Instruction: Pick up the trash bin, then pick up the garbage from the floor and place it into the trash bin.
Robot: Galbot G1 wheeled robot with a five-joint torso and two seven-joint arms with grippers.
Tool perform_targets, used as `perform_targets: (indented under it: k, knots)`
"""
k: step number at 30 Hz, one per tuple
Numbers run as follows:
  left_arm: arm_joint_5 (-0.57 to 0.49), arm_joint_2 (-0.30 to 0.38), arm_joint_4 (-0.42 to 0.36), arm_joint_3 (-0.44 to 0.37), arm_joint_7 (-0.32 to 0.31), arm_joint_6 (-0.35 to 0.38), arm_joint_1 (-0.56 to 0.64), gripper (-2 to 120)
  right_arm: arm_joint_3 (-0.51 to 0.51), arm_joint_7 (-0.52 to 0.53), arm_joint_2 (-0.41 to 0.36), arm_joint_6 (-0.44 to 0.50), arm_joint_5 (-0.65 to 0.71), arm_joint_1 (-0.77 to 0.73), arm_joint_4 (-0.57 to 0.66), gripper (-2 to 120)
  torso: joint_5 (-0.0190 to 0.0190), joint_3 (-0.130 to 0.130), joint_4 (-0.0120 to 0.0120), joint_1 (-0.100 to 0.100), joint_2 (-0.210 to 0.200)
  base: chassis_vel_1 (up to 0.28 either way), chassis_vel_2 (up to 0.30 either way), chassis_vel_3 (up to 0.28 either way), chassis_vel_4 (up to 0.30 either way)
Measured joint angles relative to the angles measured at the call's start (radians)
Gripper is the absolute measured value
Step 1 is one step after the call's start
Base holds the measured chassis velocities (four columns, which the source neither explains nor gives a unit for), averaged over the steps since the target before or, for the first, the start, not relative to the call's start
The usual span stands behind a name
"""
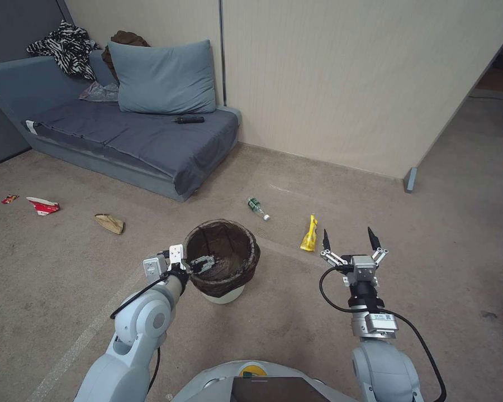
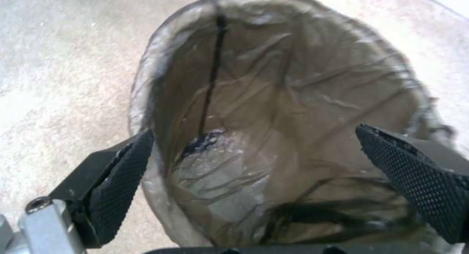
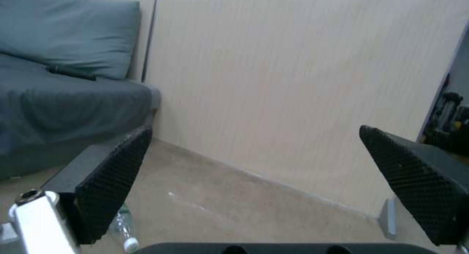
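Head view: left gripper (image 1: 202,263) straddles trash bin (image 1: 222,258) rim.

Grey sofa (image 1: 134,139), beige carpet (image 1: 374,223)

White trash bin (image 1: 222,262) upright on carpet, brown liner; bottle (image 1: 257,208), yellow wrapper (image 1: 309,234) beyond.

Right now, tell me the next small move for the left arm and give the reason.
Probably close the jaws on the rim. The left gripper is open at the near edge of the trash bin, one finger outside the lined rim and the other over the inside. The bin stands on the carpet, not yet gripped.
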Motion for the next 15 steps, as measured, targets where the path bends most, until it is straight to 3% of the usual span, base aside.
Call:
perform_targets:
  k: [7, 15]
  knots:
    - [0.015, -0.008, 0.045, 0.0, -0.013, -0.002, -0.026, 100, 0.0, -0.004, 0.001, -0.001, -0.003, 0.001, -0.008, 100, -0.0001, 0.0, -0.0001, 0.0, 0.0, 0.0, 0.0, 0.0, 0.0]
    - [0.043, -0.005, 0.008, -0.009, -0.017, -0.003, -0.01, 100, 0.004, -0.007, 0.0, -0.002, -0.006, 0.006, -0.032, 100, 0.0001, 0.0, 0.0001, 0.0, 0.0, 0.0, 0.0, 0.0, 0.0]
